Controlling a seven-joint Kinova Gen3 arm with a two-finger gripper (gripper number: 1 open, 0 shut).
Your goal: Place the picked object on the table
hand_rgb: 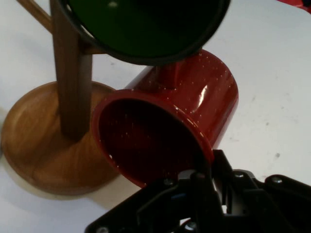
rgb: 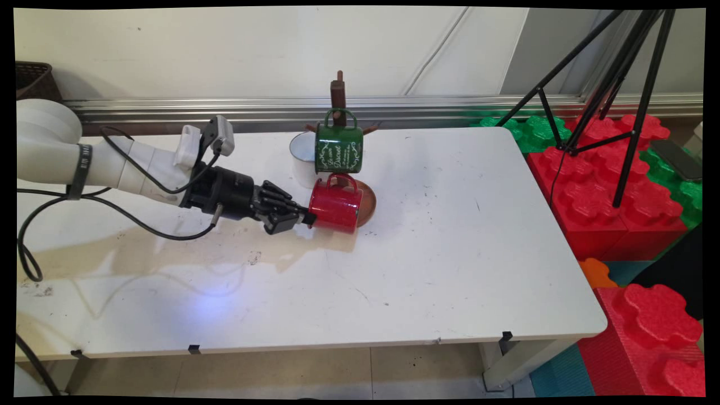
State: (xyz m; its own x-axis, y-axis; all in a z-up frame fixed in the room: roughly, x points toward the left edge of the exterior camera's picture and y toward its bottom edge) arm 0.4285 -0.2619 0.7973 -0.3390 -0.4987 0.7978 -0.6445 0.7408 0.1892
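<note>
My gripper point(rgb: 308, 217) is shut on the rim of a red mug point(rgb: 336, 206), which it holds on its side with the mouth facing the hand. In the hand view the red mug point(hand_rgb: 194, 102) fills the middle, one finger inside its rim and one outside. A green mug point(rgb: 338, 147) hangs by its handle from a wooden mug tree point(rgb: 338, 93) just above the red one. The green mug's dark mouth point(hand_rgb: 146, 24) shows at the top of the hand view. The tree's round base point(hand_rgb: 39, 141) lies on the table beside the red mug.
A white mug point(rgb: 301, 157) stands behind the green one, left of the tree. Red and green foam blocks point(rgb: 596, 191) and a black tripod point(rgb: 613, 84) stand beyond the table's right edge. A dark basket point(rgb: 34, 79) sits at the far left.
</note>
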